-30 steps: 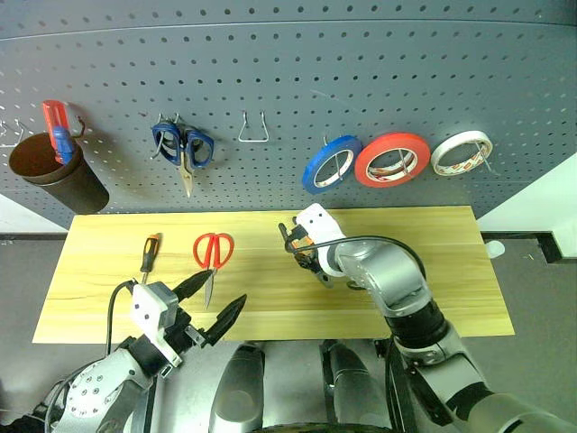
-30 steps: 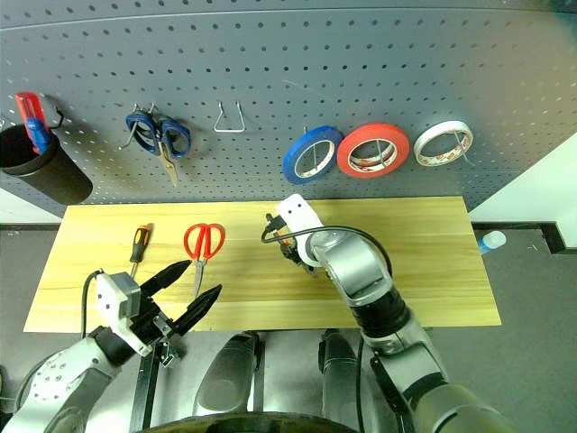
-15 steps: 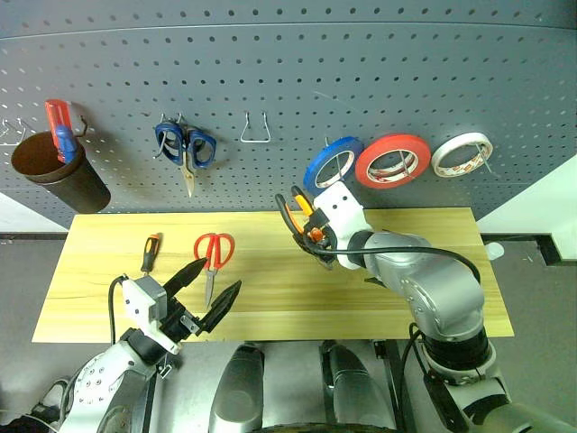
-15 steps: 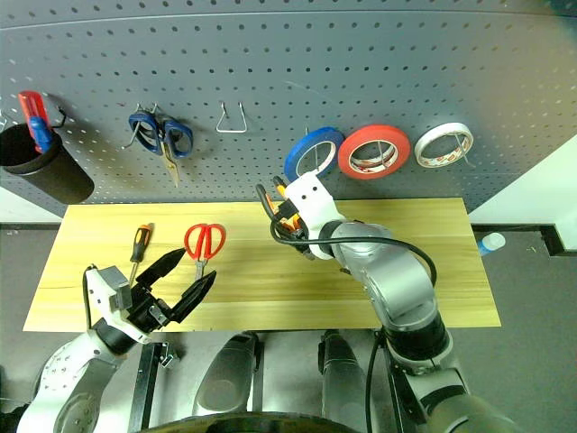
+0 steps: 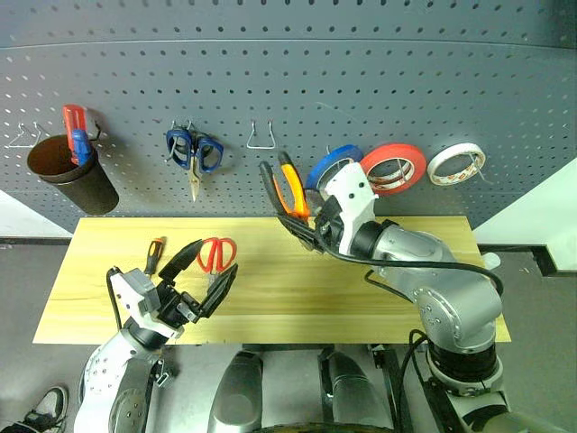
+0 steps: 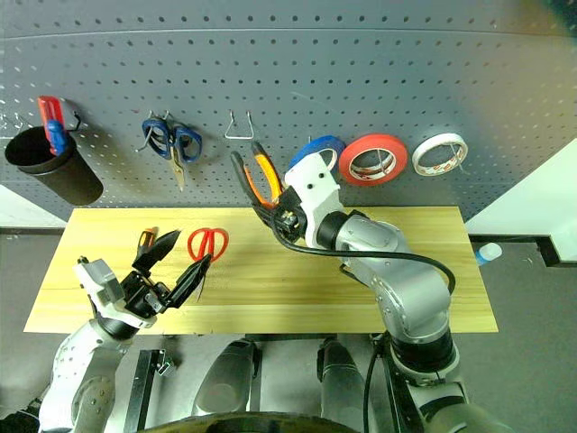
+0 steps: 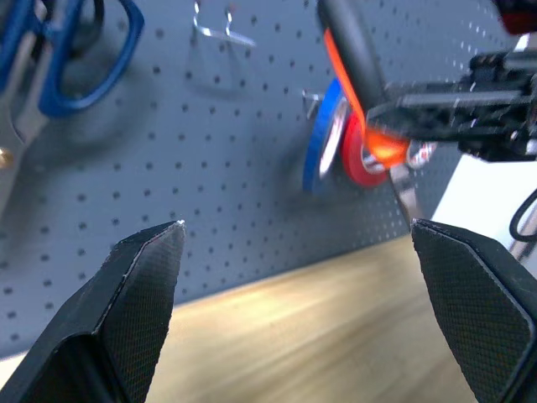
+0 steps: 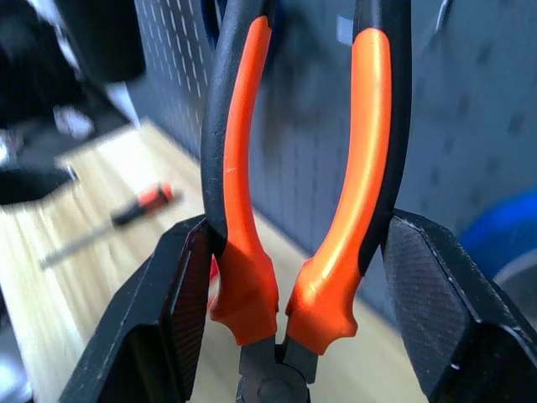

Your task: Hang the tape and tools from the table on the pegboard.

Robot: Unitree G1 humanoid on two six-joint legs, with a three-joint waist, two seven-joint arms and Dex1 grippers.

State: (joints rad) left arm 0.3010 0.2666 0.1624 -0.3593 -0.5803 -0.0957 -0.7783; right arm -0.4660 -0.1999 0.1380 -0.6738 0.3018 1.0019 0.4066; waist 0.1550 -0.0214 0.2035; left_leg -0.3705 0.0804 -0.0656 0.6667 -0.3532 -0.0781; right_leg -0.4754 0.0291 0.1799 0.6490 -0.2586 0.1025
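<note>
While the pegboard (image 5: 433,81) already carries the tape (image 5: 394,168), the surface (image 5: 270,298) holds the red scissors (image 5: 215,255); the right tool (image 5: 311,230) pinches the pliers (image 5: 287,188) below an empty hook (image 5: 261,137), the left tool (image 5: 198,275) spread, empty.

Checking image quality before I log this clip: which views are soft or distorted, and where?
Left eye view: sharp, but the dark grey pegboard bows upward. Left wrist view: the blue-handled scissors and the light wooden table are blurred. Right wrist view: the orange-and-black pliers are crisp and everything behind them is out of focus.
</note>
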